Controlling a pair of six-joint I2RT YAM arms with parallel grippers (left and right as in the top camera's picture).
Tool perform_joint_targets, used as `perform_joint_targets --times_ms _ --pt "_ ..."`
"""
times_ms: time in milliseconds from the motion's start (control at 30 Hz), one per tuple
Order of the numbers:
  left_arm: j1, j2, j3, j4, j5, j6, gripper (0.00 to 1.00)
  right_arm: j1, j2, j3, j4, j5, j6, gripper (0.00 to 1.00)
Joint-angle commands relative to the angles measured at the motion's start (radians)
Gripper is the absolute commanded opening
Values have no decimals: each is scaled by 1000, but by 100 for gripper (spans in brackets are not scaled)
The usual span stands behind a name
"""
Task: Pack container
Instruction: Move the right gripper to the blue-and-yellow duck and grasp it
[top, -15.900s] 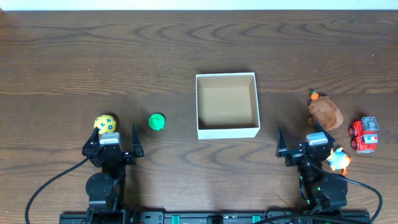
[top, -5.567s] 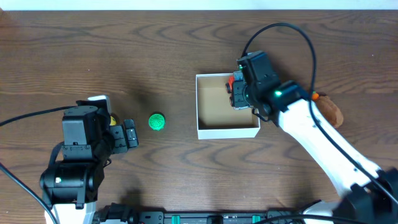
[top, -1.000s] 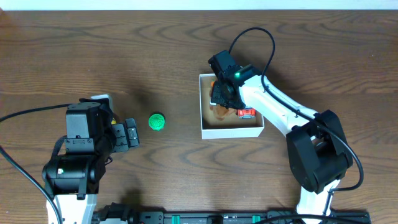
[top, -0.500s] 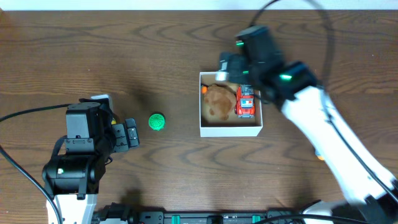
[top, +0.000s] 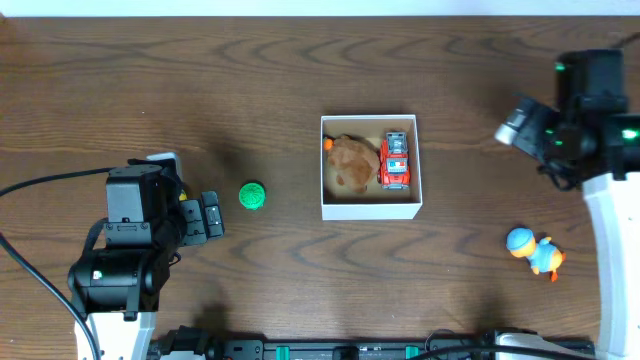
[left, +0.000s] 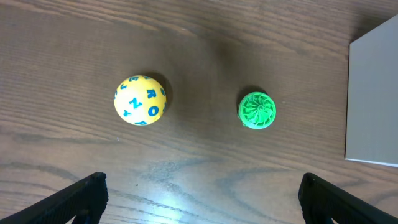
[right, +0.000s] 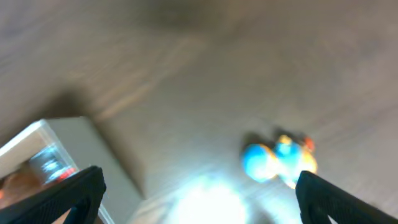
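- Overhead view: a dark wooden table (top: 200, 80) seen from above. The container (top: 370, 209), a small square box with white walls and a tan floor, sits near the middle of the table.
- Inside it, a brown plush toy (top: 348, 164) fills the left half and a red toy truck (top: 396, 161) lies along the right wall. The two are just beside each other.
- A green disc (top: 252, 195) lies on the table to the left of the container, apart from it.
- The left arm (top: 130, 240) stands at the lower left, near the green disc.
- The right arm (top: 592, 95) is at the far right edge, well apart from the container. From this view I cannot tell how its jaws stand.
- A blue and orange toy (top: 533, 250) lies on the table at the lower right, below that arm.
- Left wrist view: the left gripper (left: 202, 196) looks down at a slant, its jaws spread wide with nothing between them. A yellow ball (left: 140, 100) with blue letters lies to the left, the green disc to the right, and one white container wall at the right edge.
- Right wrist view: the picture is blurred. The right gripper (right: 202, 193) is wide apart and empty. The blue and orange toy lies on the table ahead, to the right. A corner of the container shows at the left edge, with a glimpse of the red truck inside.
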Motion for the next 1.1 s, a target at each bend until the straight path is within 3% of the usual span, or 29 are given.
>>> perform_joint_targets --times_ms 0,267,333,467,800,867,1067 --pt "5 0 16 -6 -4 -9 98 -128 -6 -34 -46 13 36 99" --pt "5 0 16 -6 -4 -9 98 -354 -6 -312 22 -193 82 99" --pt "5 0 16 -6 -4 -9 98 -374 -6 -457 99 -226 168 99" --pt "5 0 16 -11 -4 -9 98 -375 -6 -642 275 -247 190 99" --pt "5 0 16 -11 -4 -9 98 -375 -6 -856 607 -185 170 96" --pt "5 0 16 -13 -4 -9 98 -375 -6 -875 626 -174 161 87" --pt "5 0 16 -14 -4 -9 98 -375 -6 -896 630 -174 161 41"
